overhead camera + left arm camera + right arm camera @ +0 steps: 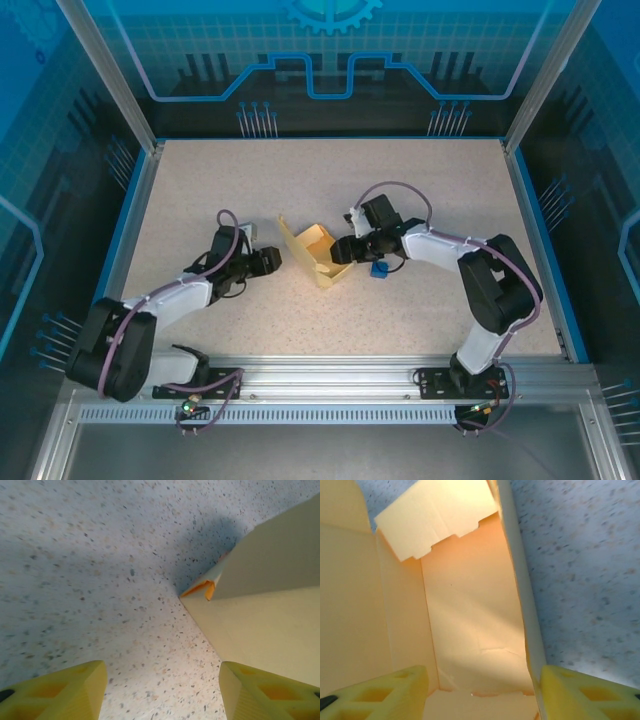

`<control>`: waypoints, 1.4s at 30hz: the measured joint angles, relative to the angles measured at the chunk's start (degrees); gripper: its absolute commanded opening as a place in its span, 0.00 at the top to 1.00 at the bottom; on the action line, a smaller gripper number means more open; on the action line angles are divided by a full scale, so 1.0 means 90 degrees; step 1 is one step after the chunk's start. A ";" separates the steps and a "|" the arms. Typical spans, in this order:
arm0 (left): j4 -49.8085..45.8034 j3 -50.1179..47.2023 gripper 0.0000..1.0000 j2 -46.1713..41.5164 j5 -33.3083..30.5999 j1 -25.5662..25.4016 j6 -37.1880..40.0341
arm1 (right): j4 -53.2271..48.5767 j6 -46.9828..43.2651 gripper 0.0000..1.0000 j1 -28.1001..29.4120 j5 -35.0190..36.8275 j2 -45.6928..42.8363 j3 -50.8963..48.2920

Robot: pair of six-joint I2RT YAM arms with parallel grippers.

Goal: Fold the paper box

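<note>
A pale yellow paper box (318, 255) sits near the middle of the speckled table (200, 180), half formed. Its walls stand up around an open tray and one tall panel leans out on the left side.

In the right wrist view the open inside of the box (470, 615) shows, with a notched flap (437, 517) hanging over the far end, not yet tucked.

The right gripper (345, 250) meets the box from the right. Its fingers are spread apart (485, 695), one inside the tray and one outside the side wall (straddling it, not pinching it). This placement probably readies it to press or steady that wall.

The left gripper (268, 258) is moving just beside the leaning panel on the opposite side. Its fingers are also spread wide and hold nothing (162, 695), with a box corner (260, 610) ahead and to its right. It seems placed to brace the box from this side.

A small blue cube (378, 268) lies on the table under the right arm, apart from the box.
</note>
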 measured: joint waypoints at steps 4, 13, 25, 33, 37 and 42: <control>0.0362 0.0151 0.39 0.0597 0.0029 -0.0158 -0.0170 | 0.0185 0.0134 0.38 0.0104 -0.0117 -0.0012 -0.0199; 0.0775 0.0901 0.39 0.1503 0.0075 -0.0265 -0.0236 | 0.0549 0.0333 0.37 0.0090 -0.0146 -0.0294 -0.0546; 0.0755 0.2392 0.39 0.2798 0.0338 -0.0282 -0.0155 | 0.1137 0.0855 0.37 0.0039 -0.0163 -0.0425 -0.1076; 0.0396 0.3412 0.39 0.3398 0.0449 -0.0277 0.0148 | 0.1090 0.0673 0.38 0.0136 -0.0032 -0.0600 -0.1076; 0.0291 0.3623 0.39 0.3412 0.0449 -0.0185 0.0325 | 0.0680 0.0175 0.38 0.0124 0.0512 -0.0986 -0.1069; 0.0061 0.3611 0.38 0.3291 0.0432 -0.0041 0.0517 | 0.0090 -0.0869 0.42 -0.0138 0.0923 -0.1260 -0.0653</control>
